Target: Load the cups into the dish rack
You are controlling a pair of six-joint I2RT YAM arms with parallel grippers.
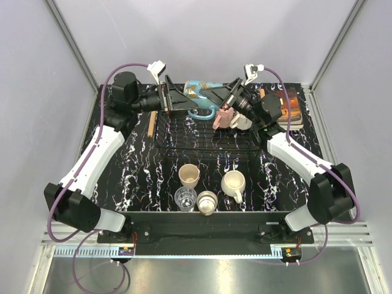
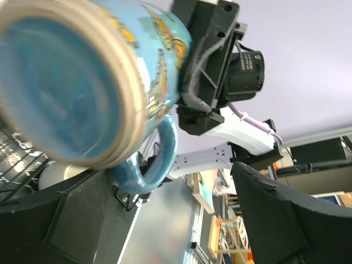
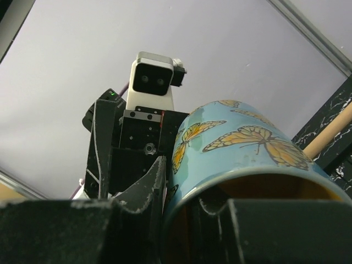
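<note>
No words, numbers or brand marks can be read anywhere. The blue mug (image 1: 202, 91) shows only orange butterfly pictures, and the book (image 1: 293, 106) cover is too blurred to read.

The space above the far edge of the dish rack (image 1: 184, 139) is blocked. The blue mug (image 1: 199, 90) hangs there, with the left tool (image 1: 181, 97) just beside it on the left and the right tool (image 1: 217, 94) clamped on its rim. A pink mug (image 1: 222, 117) and a white mug (image 1: 242, 121) fill the rack's far right corner; its left and near parts lie open. Near the rack, a cream cup (image 1: 189, 175), glass tumbler (image 1: 185, 198), beige cup (image 1: 207, 203) and cream mug (image 1: 233, 183) crowd the middle of the table (image 1: 141, 177), leaving room on either side. A book (image 1: 294, 105) lies far right.
</note>
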